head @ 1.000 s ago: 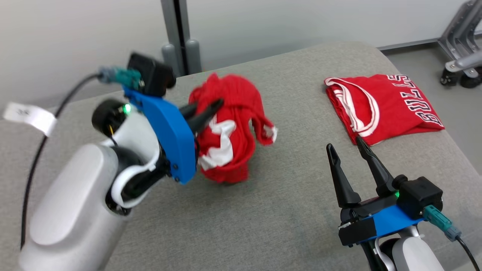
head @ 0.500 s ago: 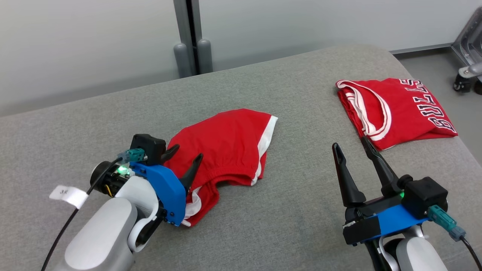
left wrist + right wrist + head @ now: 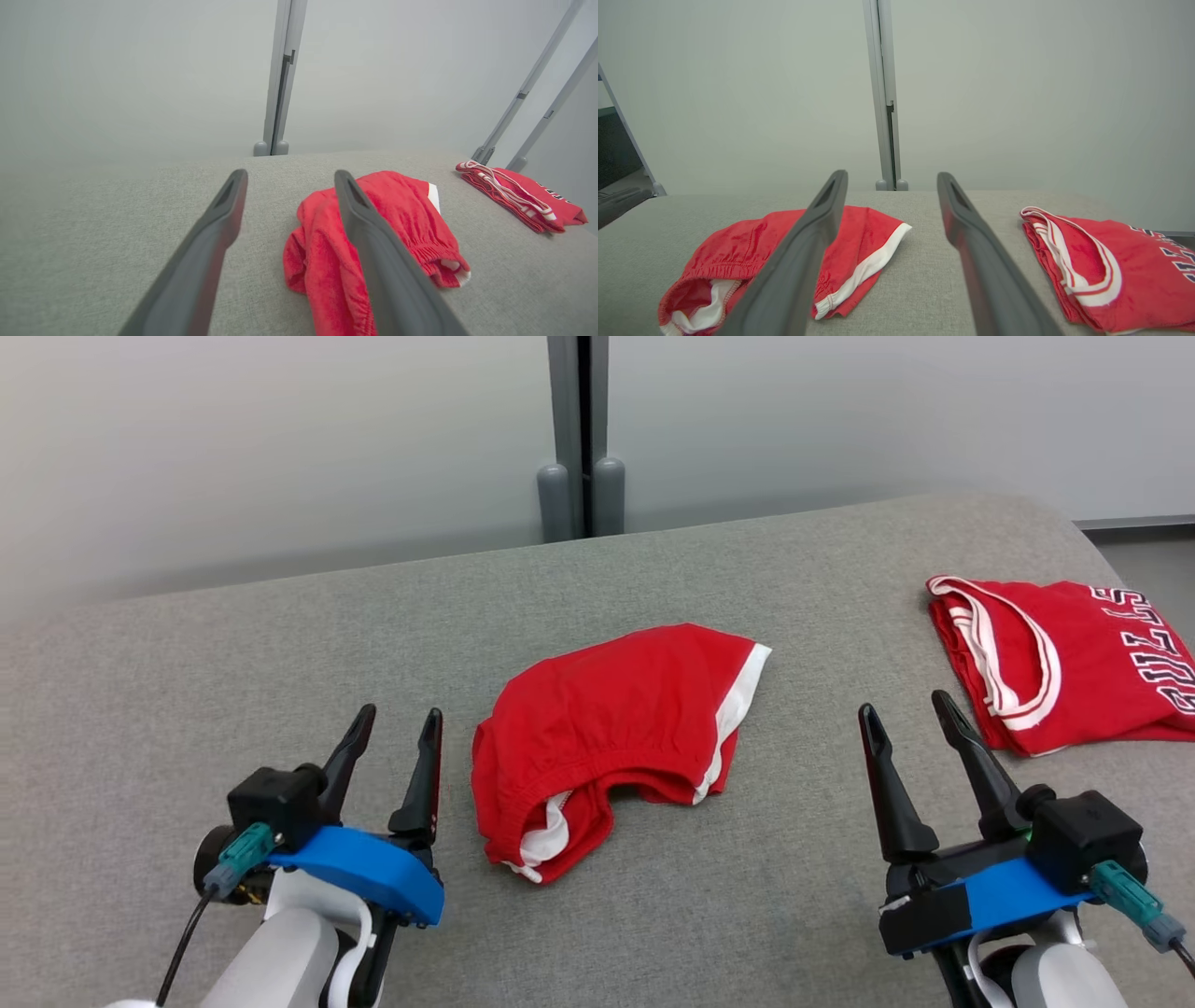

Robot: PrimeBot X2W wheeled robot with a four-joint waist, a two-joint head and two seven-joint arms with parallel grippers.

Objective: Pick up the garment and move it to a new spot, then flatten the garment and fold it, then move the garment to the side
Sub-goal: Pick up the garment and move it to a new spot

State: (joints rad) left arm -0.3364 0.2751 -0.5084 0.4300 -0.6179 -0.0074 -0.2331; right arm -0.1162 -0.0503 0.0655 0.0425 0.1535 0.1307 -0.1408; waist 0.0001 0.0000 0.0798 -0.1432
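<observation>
A: What changed over the last second?

B: The left end effector (image 3: 400, 712) had the shorts (image 3: 616, 719) bunched up in the air. It has since let go and drawn back, and the shorts now lie on the grey desk (image 3: 233, 663). The camera has shifted too.

A: Where are they exactly?

B: Between the two end effectors. They are just to the right of the left one without touching it, and ahead and to the left of the right end effector (image 3: 905, 703). Both end effectors are empty, with their fingers spread apart. A folded jersey (image 3: 1074, 663) lies ahead and to the right of the right one.

A: How do the shorts look?

B: Red and rumpled, not yet flat. The gathered waistband (image 3: 597, 779) faces the end effectors and arches up. White trim (image 3: 738, 700) runs along the edge on the right end effector's side.

A: And how will they handle?

B: Light, limp cloth, I'd judge. It will sag and crease under its own weight, and nothing about it is fragile. The two ends of the waistband look like the best places to hold, one per end effector. The elastic there gives a thicker pinch for pulling the shorts flat.
</observation>
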